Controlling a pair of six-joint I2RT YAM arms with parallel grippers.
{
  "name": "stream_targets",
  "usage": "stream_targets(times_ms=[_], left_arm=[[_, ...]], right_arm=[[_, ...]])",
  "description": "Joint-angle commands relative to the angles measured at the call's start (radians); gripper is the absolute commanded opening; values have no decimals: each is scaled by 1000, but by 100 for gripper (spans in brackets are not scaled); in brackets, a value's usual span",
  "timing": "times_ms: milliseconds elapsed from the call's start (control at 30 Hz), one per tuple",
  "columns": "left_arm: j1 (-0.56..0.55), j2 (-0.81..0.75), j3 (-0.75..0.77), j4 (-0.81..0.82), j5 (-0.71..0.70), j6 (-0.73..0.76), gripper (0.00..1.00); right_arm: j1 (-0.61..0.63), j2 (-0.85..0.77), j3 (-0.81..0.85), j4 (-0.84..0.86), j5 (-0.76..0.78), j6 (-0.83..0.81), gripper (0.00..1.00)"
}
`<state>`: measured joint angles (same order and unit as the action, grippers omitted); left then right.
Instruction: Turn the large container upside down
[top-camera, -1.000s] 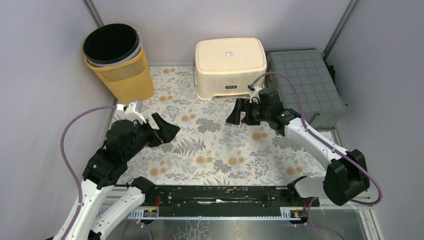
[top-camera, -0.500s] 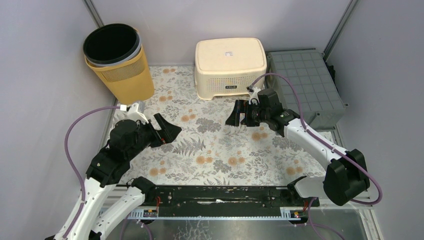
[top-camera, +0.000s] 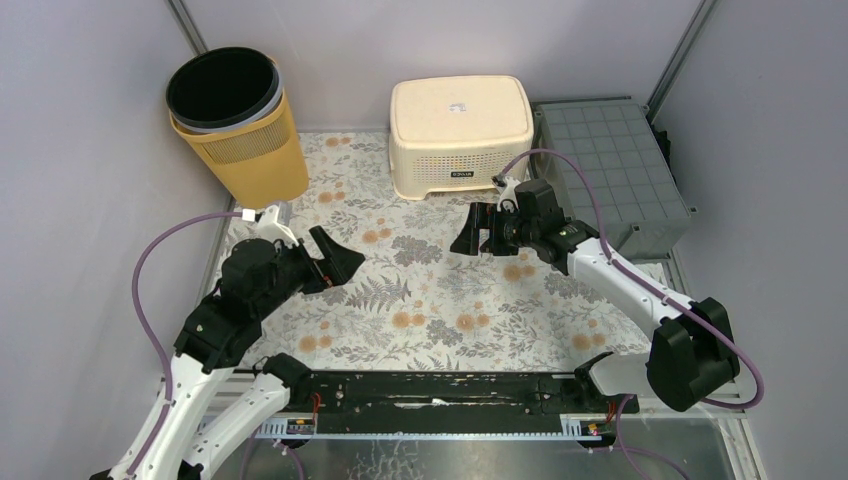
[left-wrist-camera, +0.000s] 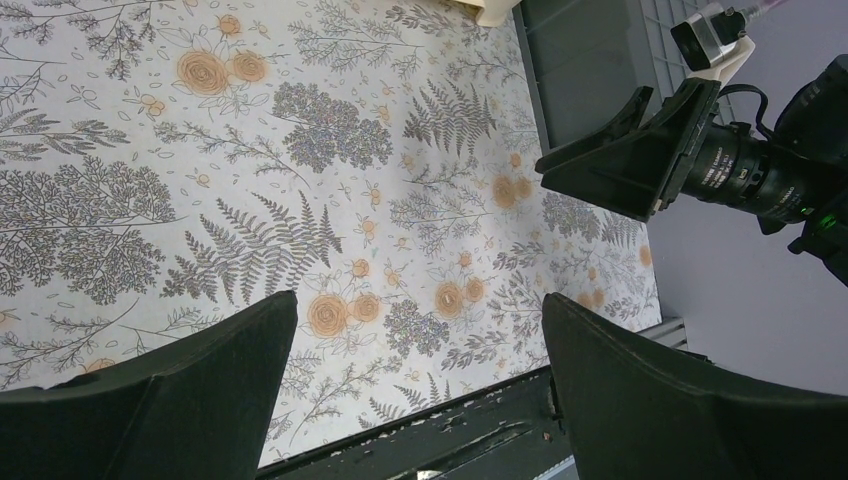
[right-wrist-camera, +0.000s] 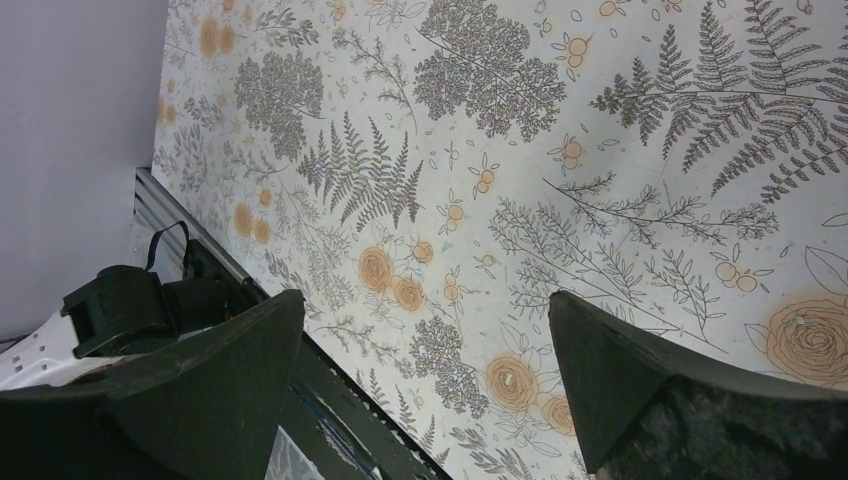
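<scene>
Our left gripper (left-wrist-camera: 418, 305) and right gripper (top-camera: 478, 231) both gape wide, holding nothing, above the flowered desk (top-camera: 420, 300). The large grey container (top-camera: 610, 175) sits just right of our right gripper.

The left arm (top-camera: 215, 330) and the right arm (top-camera: 620, 275) are each built of white tubular links joined by bulky black joint housings. A lilac cable (top-camera: 545, 151) is looped along each one and led to a small white wrist bracket (top-camera: 270, 215). Broad, matt black, wedge-shaped fingers (left-wrist-camera: 170, 400) are fitted. White lettering is printed on a black wrist body (left-wrist-camera: 735, 175), and a green light (left-wrist-camera: 826, 218) is lit beside it.
</scene>
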<state>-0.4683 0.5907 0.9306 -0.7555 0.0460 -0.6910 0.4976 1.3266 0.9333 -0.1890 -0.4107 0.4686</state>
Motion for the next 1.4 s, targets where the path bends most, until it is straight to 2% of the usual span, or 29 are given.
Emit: stream_targets(times_ms=[0, 433, 667, 800, 1067, 1367], left_arm=[[6, -6, -9, 66, 19, 7, 100], [7, -45, -24, 65, -5, 15, 100], [7, -53, -37, 70, -11, 11, 100], [7, -55, -42, 87, -3, 13, 100], [7, -102, -96, 162, 29, 11, 100], [7, -133, -130, 165, -6, 30, 100]], right_arm=[[13, -9, 1, 45, -45, -5, 100], [40, -28, -4, 75, -90, -19, 99], [54, -85, -54, 170, -121, -17, 100], [70, -138, -79, 209, -107, -44, 99], [87, -190, -97, 171, -40, -141, 100], [87, -221, -146, 231, -66, -133, 99]])
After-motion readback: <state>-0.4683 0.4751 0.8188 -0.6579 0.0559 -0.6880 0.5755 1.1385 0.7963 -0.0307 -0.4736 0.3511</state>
